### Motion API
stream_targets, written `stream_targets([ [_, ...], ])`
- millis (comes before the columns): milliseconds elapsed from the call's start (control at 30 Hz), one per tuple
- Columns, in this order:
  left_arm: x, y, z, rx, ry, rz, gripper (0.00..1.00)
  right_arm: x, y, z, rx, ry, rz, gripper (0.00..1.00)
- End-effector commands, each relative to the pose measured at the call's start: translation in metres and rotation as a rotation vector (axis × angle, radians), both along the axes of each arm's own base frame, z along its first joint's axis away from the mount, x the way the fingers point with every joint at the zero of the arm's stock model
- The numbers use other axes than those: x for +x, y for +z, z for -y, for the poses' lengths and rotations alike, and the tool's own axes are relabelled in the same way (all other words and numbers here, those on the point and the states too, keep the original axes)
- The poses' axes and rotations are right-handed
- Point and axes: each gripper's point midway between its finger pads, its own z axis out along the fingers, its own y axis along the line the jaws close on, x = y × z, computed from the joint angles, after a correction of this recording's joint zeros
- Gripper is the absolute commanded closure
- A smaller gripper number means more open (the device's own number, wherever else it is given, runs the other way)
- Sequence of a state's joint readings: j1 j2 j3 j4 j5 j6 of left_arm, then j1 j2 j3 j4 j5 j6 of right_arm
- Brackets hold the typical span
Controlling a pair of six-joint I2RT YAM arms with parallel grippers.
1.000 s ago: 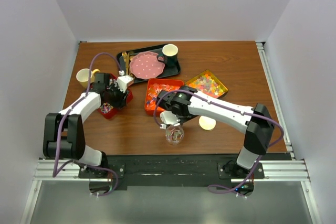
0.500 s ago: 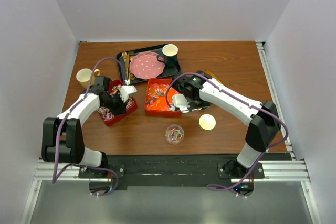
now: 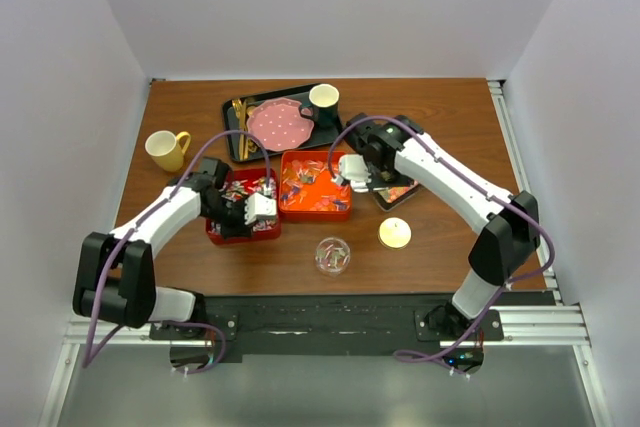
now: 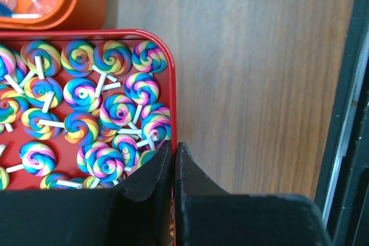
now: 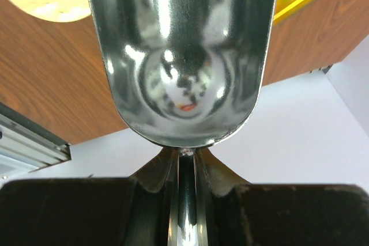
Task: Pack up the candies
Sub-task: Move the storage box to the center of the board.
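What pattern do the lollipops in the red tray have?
The lollipops are rainbow swirls of blue, pink, yellow and green, on white sticks; the left wrist view shows them best.

Both arms reach inward over the table, and both hands are closed.

The left arm (image 3: pixel 165 212) folds at the elbow near its base and stretches toward the centre. The left hand (image 3: pixel 262 209) has its fingers pinched on the rim of a red tray (image 4: pixel 172 84). The right arm (image 3: pixel 450 182) extends far forward and leftward, wrist bent. The right hand (image 3: pixel 352 169) is clamped on the handle of a metal scoop (image 5: pixel 181 56).
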State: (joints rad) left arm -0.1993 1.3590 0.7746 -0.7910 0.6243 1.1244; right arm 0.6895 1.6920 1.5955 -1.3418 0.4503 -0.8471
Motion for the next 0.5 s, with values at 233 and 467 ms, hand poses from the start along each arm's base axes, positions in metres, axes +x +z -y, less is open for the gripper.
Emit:
stream_targets([
  [233,0.004,0.021,0.089,-0.11,-0.213,0.098,1.0,-0.006,0.024,0.03,-0.011,-0.074,-0.012,1.0],
  [467,0.024,0.021,0.131,-0.124,-0.185,0.123,1.0,-0.009,0.022,0.029,0.005,-0.072,-0.023,1.0],
])
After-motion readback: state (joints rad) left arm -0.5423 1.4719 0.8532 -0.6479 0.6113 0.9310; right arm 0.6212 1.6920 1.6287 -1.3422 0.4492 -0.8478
